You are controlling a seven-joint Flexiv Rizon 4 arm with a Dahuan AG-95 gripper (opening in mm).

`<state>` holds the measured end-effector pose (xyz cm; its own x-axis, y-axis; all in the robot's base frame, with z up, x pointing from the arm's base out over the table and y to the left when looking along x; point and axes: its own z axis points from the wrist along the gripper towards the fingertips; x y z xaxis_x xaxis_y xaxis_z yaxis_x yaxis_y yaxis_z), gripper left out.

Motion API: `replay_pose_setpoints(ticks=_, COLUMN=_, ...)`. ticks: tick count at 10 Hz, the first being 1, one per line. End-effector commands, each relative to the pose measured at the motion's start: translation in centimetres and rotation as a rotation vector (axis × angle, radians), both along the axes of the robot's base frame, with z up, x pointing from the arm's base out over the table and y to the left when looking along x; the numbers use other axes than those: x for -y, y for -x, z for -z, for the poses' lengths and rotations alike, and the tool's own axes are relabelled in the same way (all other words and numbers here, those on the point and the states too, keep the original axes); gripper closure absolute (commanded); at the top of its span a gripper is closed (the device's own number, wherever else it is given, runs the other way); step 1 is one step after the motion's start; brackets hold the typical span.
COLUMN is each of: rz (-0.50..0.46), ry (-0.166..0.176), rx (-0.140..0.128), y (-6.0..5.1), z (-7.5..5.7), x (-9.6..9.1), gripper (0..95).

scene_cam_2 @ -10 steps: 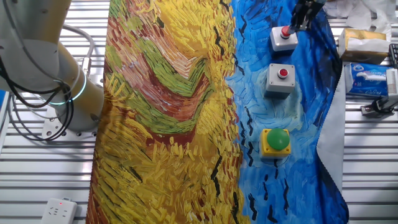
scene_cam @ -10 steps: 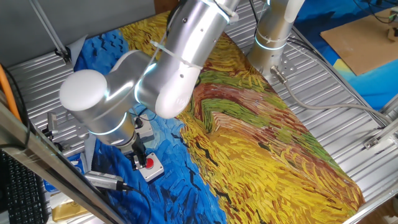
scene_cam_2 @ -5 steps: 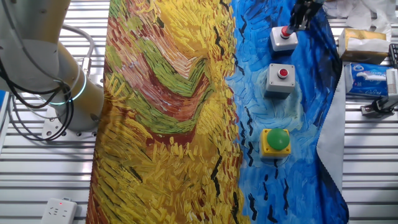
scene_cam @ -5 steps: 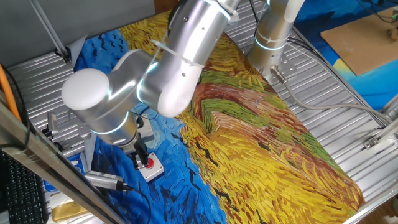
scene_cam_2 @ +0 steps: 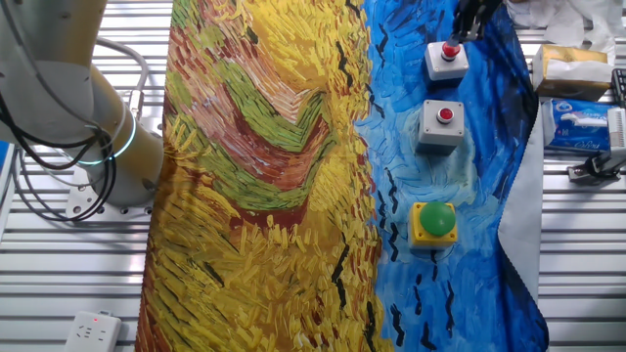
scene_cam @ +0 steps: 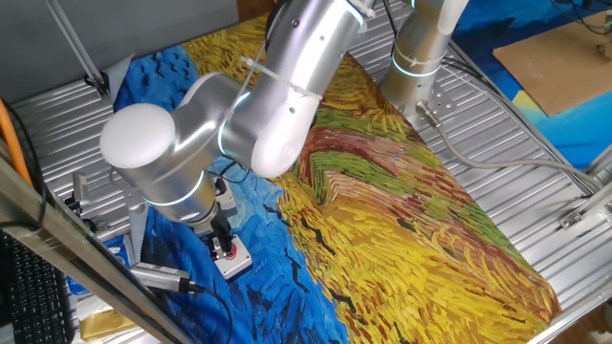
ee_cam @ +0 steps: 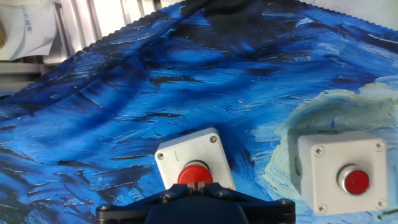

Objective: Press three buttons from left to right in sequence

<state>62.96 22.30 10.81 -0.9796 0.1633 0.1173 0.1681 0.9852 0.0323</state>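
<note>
- The three buttons sit in a row on the blue part of a painted cloth (scene_cam_2: 264, 176) spread over the bench (scene_cam_2: 59, 293).
- In the other fixed view the row runs top to bottom: a grey box with a red cap (scene_cam_2: 446, 60), a second grey box with a red cap (scene_cam_2: 442, 124), then the yellow box with a green cap (scene_cam_2: 433, 222).
- The boxes stand apart from one another, each flat on the cloth.
- The tool (scene_cam_2: 469, 18) hangs at the far end of the row, just beside the first grey box and above its red cap.
- From the hand view the tool's dark body fills the bottom edge, with that red cap (ee_cam: 193, 173) right against it; the second grey box (ee_cam: 341, 171) lies to the right.
- The tool is closed, but I cannot tell whether it touches the cap.
- In one fixed view the silver arm (scene_cam: 258, 105) bends over the near corner and hides most of the row; only one grey box (scene_cam: 229, 256) and part of the second show under it.
</note>
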Motion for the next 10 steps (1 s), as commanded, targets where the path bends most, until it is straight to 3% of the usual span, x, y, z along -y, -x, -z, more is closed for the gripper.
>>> replay_pose_setpoints(ticks=1, rz=0.000, ry=-0.001, rx=-0.003, y=-0.1, z=-0.2, x=0.0, gripper=95.0)
replay_pose_setpoints(ticks=5, rz=0.001, ry=-0.001, rx=-0.004, y=-0.1, z=0.0, x=0.0, gripper=95.0)
replay_pose_setpoints(ticks=8, rz=-0.001, ry=-0.004, rx=-0.017, y=-0.4, z=2.0, x=0.3, gripper=95.0)
replay_pose_setpoints(ticks=10, rz=-0.001, ry=-0.019, rx=-0.024, y=-0.4, z=2.1, x=0.3, gripper=95.0)
